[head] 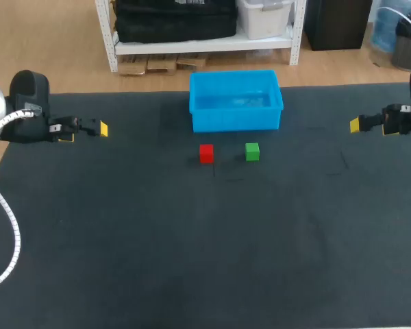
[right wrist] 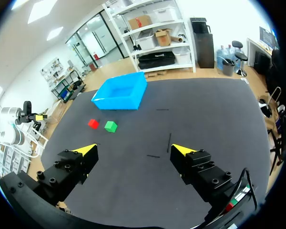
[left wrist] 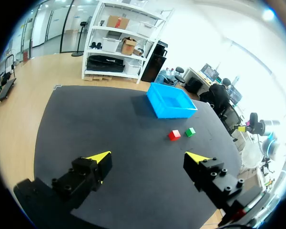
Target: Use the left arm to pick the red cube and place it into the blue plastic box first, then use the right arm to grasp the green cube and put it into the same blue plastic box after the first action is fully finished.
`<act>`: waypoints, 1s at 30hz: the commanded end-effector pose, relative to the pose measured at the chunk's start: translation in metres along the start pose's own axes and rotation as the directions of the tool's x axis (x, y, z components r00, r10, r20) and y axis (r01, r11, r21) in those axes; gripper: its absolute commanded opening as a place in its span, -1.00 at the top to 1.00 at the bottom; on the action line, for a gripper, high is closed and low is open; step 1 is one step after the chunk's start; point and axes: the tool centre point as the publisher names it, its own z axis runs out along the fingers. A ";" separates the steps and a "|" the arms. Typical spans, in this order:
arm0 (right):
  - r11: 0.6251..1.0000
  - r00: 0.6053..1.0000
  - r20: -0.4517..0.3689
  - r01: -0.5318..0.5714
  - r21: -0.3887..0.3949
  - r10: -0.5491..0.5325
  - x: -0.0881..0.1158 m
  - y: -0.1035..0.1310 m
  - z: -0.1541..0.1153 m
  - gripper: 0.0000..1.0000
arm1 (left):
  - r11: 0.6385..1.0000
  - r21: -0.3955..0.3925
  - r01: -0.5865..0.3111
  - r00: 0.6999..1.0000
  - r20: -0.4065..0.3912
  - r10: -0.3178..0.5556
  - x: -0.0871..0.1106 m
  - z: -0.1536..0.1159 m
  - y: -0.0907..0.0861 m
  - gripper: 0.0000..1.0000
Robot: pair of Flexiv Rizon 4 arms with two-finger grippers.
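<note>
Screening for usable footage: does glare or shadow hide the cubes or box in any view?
Head view: red cube, green cube and box evenly lit, shadows faint. Left wrist view: strong glare past the table, cubes plain. Right wrist view: table glare-free, both cubes plain.

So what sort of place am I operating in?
Probably a robotics lab test bench: a dark-matted table, a blue plastic box, and a red cube and green cube staged in front of it.
</note>
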 end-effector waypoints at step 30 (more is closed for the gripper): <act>1.000 1.000 -0.001 0.001 0.000 -0.001 0.000 0.000 0.000 -1.00 | 0.982 -0.190 0.013 0.980 -0.194 -0.051 -0.011 0.028 -0.016 -1.00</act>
